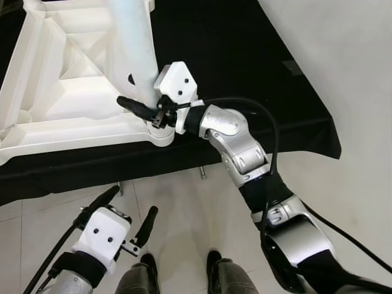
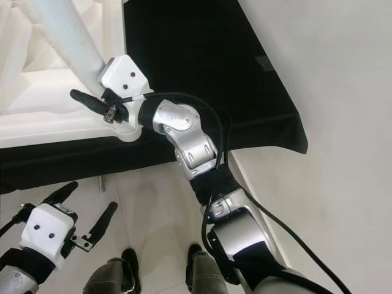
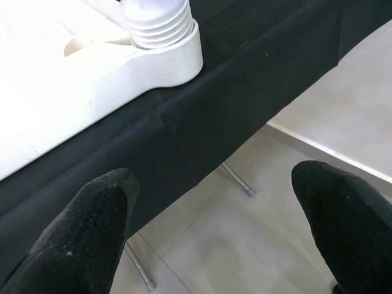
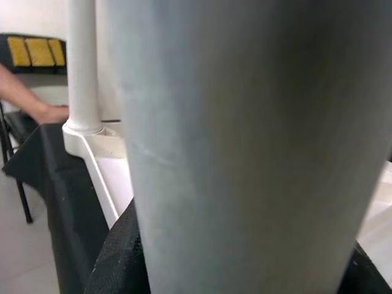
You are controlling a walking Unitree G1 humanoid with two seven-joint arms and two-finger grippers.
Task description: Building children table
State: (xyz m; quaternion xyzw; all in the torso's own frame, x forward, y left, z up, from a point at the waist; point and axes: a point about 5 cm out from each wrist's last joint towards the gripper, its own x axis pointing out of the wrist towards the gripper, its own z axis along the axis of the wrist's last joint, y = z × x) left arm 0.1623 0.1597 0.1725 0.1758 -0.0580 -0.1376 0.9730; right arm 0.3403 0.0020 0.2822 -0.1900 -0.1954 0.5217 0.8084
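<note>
An upside-down white plastic children's table (image 1: 67, 92) lies on a black cloth (image 1: 245, 61). A white table leg (image 1: 131, 43) stands upright in the corner socket (image 1: 160, 133) nearest me. My right gripper (image 1: 139, 105) is shut on this leg just above the socket, with black fingers (image 4: 116, 257) on either side of it. The leg's ribbed base (image 3: 160, 21) sits in the socket. My left gripper (image 1: 131, 202) hangs open and holds nothing, at about table-top height in front of the table's edge.
The cloth-covered table's front edge (image 1: 92, 174) runs across before me, with thin metal legs (image 3: 236, 179) beneath. A second white leg (image 4: 82, 67) stands at another corner, and a person's arm (image 4: 24, 98) rests beyond it. My feet (image 1: 220, 269) are on pale floor tiles.
</note>
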